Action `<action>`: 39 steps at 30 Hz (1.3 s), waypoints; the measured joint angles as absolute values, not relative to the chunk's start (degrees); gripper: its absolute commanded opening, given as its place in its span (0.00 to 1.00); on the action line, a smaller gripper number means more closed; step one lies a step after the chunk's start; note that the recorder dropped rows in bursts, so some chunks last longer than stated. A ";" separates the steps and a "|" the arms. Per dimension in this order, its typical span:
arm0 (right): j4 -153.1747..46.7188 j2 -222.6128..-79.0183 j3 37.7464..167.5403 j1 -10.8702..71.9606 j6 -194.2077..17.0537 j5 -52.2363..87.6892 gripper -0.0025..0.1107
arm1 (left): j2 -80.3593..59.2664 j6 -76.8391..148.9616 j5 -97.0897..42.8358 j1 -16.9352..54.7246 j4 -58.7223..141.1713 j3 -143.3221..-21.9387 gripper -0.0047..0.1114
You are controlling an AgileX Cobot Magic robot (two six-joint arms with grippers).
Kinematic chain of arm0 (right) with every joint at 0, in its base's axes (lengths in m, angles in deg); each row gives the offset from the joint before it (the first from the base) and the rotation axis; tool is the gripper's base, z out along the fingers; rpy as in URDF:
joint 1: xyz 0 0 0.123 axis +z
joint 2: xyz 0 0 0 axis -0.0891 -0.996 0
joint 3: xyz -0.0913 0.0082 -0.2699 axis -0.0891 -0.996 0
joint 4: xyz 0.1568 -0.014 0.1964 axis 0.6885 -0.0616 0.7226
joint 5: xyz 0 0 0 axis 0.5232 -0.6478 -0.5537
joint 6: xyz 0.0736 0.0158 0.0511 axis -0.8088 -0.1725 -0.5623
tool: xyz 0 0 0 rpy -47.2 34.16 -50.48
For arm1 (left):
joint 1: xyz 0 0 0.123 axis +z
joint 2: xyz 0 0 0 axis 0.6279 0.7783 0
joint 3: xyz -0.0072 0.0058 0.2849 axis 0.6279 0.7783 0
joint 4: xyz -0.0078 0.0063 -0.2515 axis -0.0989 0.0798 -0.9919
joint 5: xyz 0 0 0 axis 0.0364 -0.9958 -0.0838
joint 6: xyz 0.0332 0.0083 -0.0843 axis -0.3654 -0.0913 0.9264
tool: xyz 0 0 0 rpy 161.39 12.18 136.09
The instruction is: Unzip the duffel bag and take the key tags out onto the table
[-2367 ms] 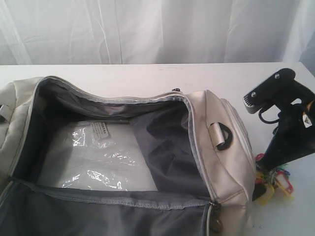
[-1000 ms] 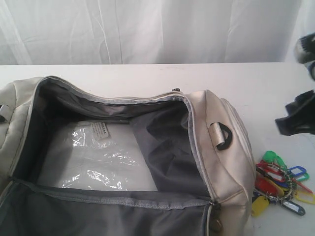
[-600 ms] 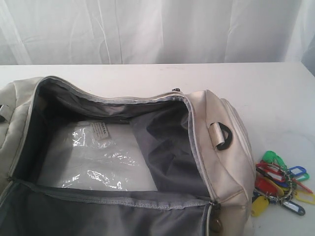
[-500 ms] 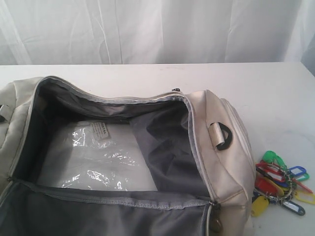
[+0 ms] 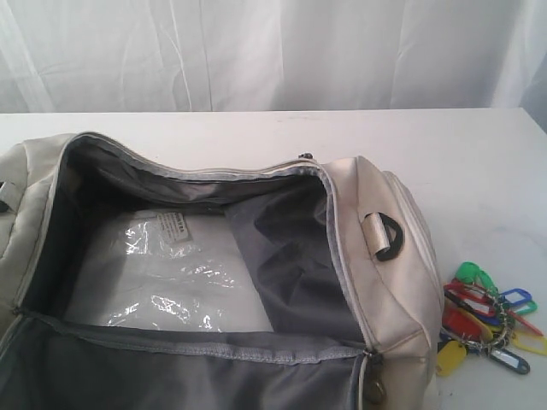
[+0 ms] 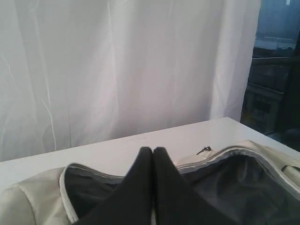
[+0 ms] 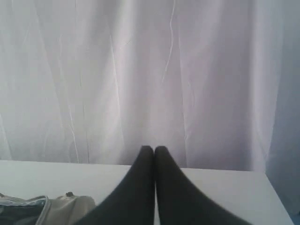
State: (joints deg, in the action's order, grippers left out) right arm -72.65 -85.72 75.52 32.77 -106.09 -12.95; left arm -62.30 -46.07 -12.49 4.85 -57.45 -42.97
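Fingers [image 6: 140, 171] of the left gripper [image 6: 153, 150] are pressed flat together with nothing between them, hanging over the open mouth of the duffel bag [image 6: 23, 201]. The right gripper [image 7: 153, 148] is closed up just as tight and empty, with only a corner of the bag in its camera's sight. Neither arm shows in the exterior view.

The key tags [image 5: 487, 316], red, green, blue and yellow on a metal ring, lie outside the bag on the table [image 5: 256, 128], just beside the bag's end that carries the black D-ring [image 5: 391, 237]. I cannot tell whether they touch the fabric.

The bag is unzipped wide, with a zip pull [image 5: 373, 389] hanging at its corner nearest the tags. Inside it, a clear-wrapped white packet [image 5: 171, 273] rests on the grey lining [image 5: 291, 248]. Beyond the bag hangs a white curtain [image 5: 256, 51].
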 measured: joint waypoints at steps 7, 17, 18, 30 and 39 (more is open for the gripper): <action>-72.47 -87.06 69.97 32.77 -106.09 -16.72 0.02 | -62.04 -45.85 -14.53 4.85 -57.45 -42.97 0.04; -69.00 -87.06 68.66 32.77 -106.09 -23.19 0.02 | -62.04 -45.85 -14.67 4.85 -57.45 -42.97 0.04; -69.41 -87.06 68.11 32.77 -106.09 -21.09 0.02 | -62.04 -45.85 -14.67 4.85 -57.45 -42.97 0.04; -69.62 -87.09 65.83 32.77 -109.19 -19.86 0.02 | -62.04 -45.85 -14.67 4.85 -57.45 -42.97 0.04; -69.41 -87.09 65.83 32.77 -110.18 -19.95 0.02 | -67.69 -45.85 -14.71 8.42 -57.45 -42.97 0.04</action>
